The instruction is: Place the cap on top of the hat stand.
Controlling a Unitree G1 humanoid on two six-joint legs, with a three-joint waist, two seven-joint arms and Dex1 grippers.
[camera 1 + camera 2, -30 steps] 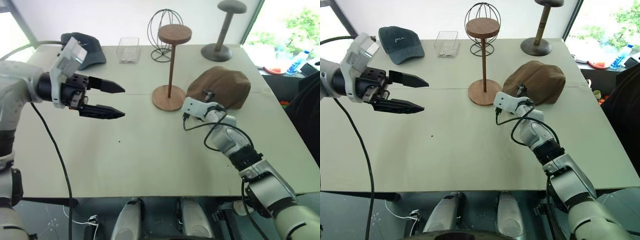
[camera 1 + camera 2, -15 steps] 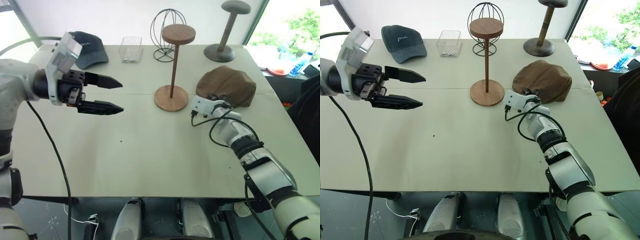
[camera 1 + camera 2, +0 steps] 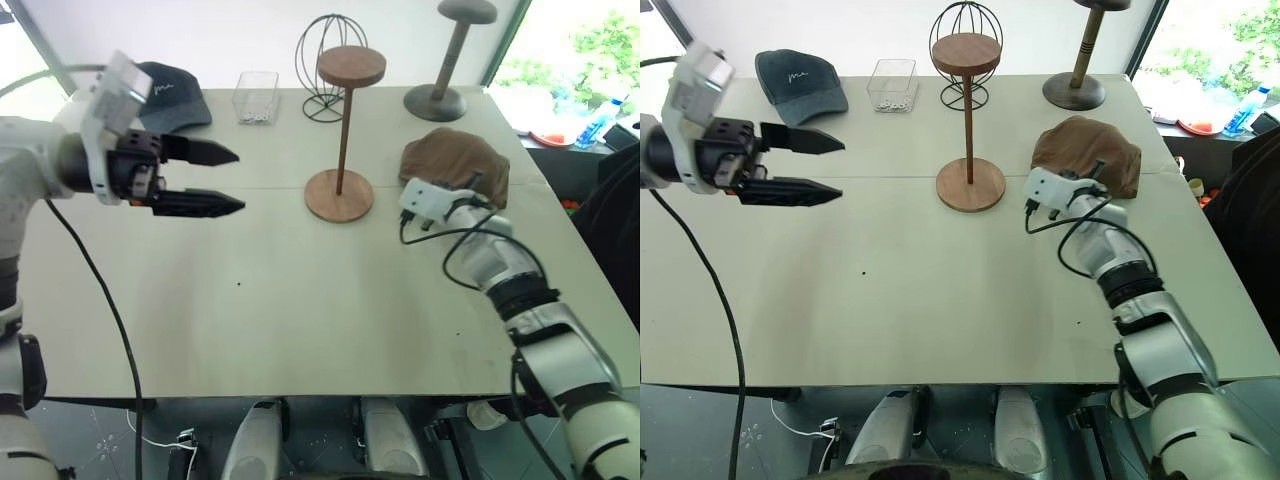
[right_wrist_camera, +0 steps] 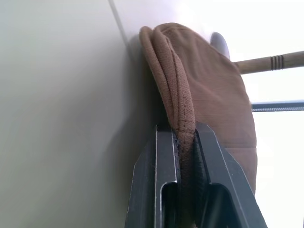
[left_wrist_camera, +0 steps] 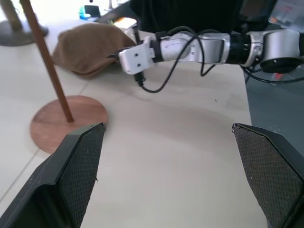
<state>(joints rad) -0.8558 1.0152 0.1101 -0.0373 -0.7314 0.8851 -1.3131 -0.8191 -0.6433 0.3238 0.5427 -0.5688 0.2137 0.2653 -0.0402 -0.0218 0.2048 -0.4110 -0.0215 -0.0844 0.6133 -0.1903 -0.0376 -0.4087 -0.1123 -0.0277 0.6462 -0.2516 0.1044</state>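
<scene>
Right end effector [image 4: 186,142] clamped on folded rim of brown flat cap [image 3: 1087,148], beside wooden hat stand [image 3: 968,120] on worktop [image 3: 920,300]. Soft, light fabric; likely droops. Left end effector [image 3: 820,163] spread apart.

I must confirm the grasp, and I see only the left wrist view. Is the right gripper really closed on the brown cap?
Observer: Yes. In the right wrist view the right gripper is shut on the folded edge of the brown cap.
Operator: Where is the top of the wooden stand?
Observer: The round top of the wooden stand is bare, up on its pole and off to the left of the cap.
Operator: What else is on the table?
Observer: A dark baseball cap lies at the far left.
</scene>
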